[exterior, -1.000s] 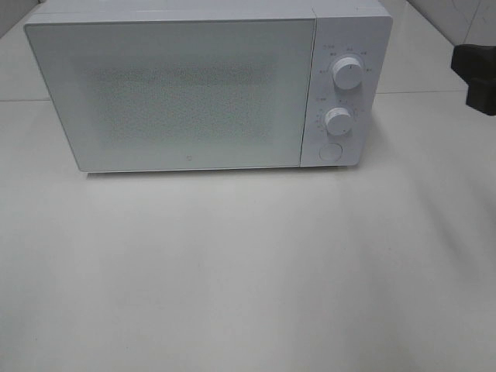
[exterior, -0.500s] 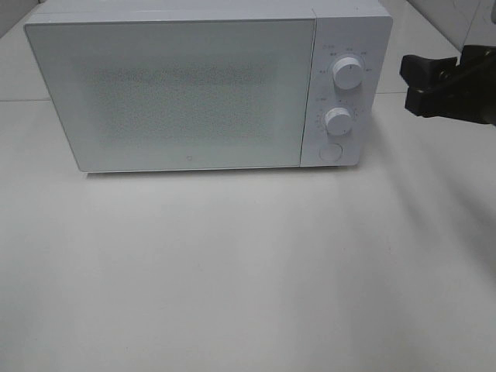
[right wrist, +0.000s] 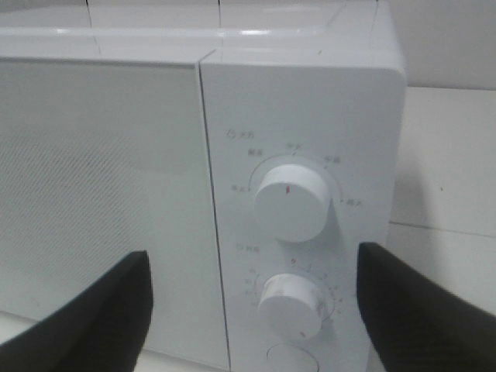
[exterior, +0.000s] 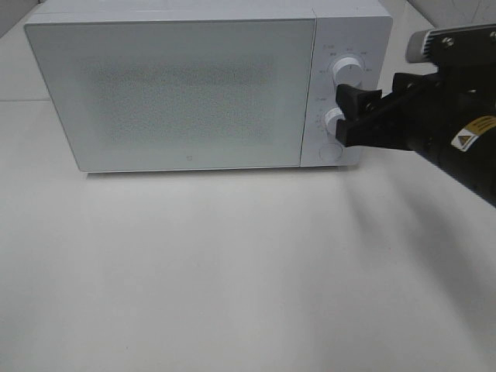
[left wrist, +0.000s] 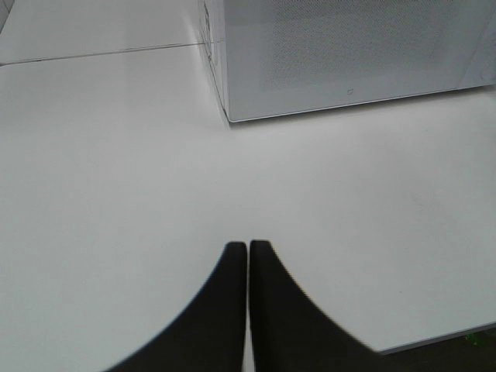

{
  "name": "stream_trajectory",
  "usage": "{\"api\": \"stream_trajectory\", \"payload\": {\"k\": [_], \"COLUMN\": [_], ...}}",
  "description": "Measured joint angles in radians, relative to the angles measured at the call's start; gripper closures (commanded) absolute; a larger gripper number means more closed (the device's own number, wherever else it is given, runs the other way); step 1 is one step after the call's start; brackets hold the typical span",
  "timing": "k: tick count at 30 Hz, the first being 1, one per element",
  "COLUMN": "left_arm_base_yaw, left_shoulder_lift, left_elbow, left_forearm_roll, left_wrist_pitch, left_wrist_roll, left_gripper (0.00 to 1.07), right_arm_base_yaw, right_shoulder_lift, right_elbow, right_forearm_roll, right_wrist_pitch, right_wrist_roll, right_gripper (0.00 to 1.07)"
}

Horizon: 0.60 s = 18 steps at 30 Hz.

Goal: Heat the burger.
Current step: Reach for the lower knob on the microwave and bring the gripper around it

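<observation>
The white microwave (exterior: 170, 93) is standing at the far side of the white table (exterior: 232, 271) with its door (exterior: 178, 89) sitting shut. The speckled door panel is showing nothing of the inside, and the burger is not showing in any view, so I cannot tell where it is. The right gripper (exterior: 345, 116) is hanging in front of the control panel at the microwave's right end, its jaws standing wide apart and holding nothing. In the high view it is covering part of the lower knob (exterior: 330, 120), while the upper knob (exterior: 348, 72) and the round button (exterior: 328, 152) are showing clear. In the right wrist view its black fingers (right wrist: 101, 310) are flanking the lower knob, apart from it on both sides. The left gripper (left wrist: 248, 252) is hanging over bare table off the microwave's front left corner, its jaws pressed together on nothing. The table is lying open in front of the microwave across its whole width, and the table's near edge is showing close by the left gripper.
</observation>
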Motion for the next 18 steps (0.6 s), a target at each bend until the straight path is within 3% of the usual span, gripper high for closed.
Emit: {"api": "stream_trajectory", "payload": {"k": [7, 13, 18], "left_arm_base_yaw": [0.000, 0.000, 0.000], "left_shoulder_lift": [0.000, 0.000, 0.000], "left_elbow": [0.000, 0.000, 0.000], "left_forearm_roll": [0.000, 0.000, 0.000], "left_wrist_pitch": [0.000, 0.000, 0.000], "left_wrist_roll": [0.000, 0.000, 0.000], "left_gripper": [1.06, 1.06, 1.06], "right_arm_base_yaw": [0.099, 0.104, 0.104], "right_shoulder_lift": [0.112, 0.202, 0.251], "right_elbow": [-0.083, -0.100, -0.101], "right_forearm_roll": [0.107, 0.246, 0.287], "right_wrist_pitch": [-0.001, -0.023, -0.079], "right_wrist_roll": [-0.050, -0.068, -0.074], "right_gripper": [0.39, 0.39, 0.39]}}
